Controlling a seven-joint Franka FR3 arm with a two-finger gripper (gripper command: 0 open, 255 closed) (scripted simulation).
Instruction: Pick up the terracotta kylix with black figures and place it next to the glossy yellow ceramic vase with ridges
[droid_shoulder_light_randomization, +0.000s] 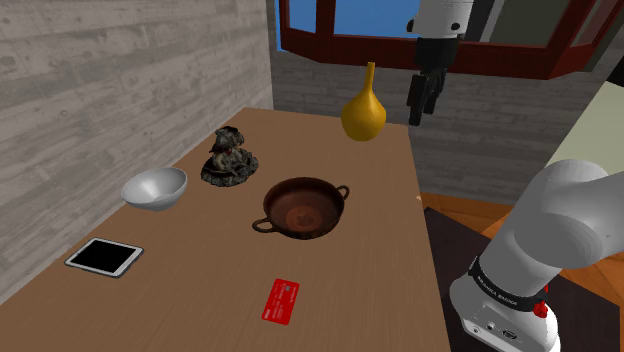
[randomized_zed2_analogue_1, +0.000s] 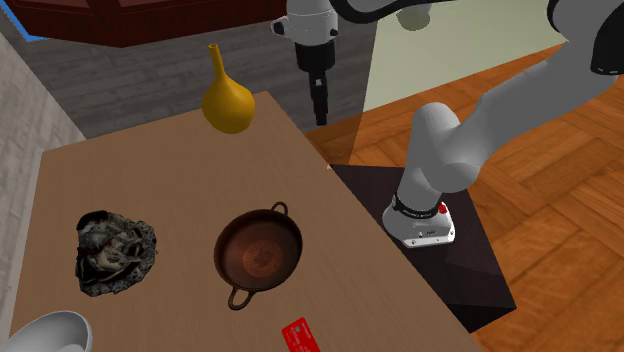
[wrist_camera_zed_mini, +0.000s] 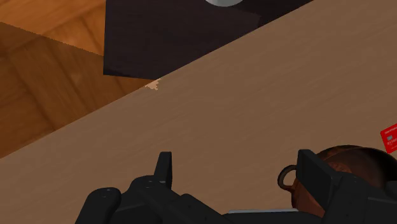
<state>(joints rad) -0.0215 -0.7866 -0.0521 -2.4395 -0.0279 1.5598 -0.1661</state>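
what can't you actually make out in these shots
- Kylix: in the wrist view, mostly hidden behind one of the fingers. In the shoulder view, its inner pattern is too small to read.
- Red card: in the second exterior view, cut off by the bottom edge. Its print is too small to read.
- White bowl: same view, cut off by the bottom-left corner.
- Dark figurine: in the shoulder view, too small to tell what it depicts.
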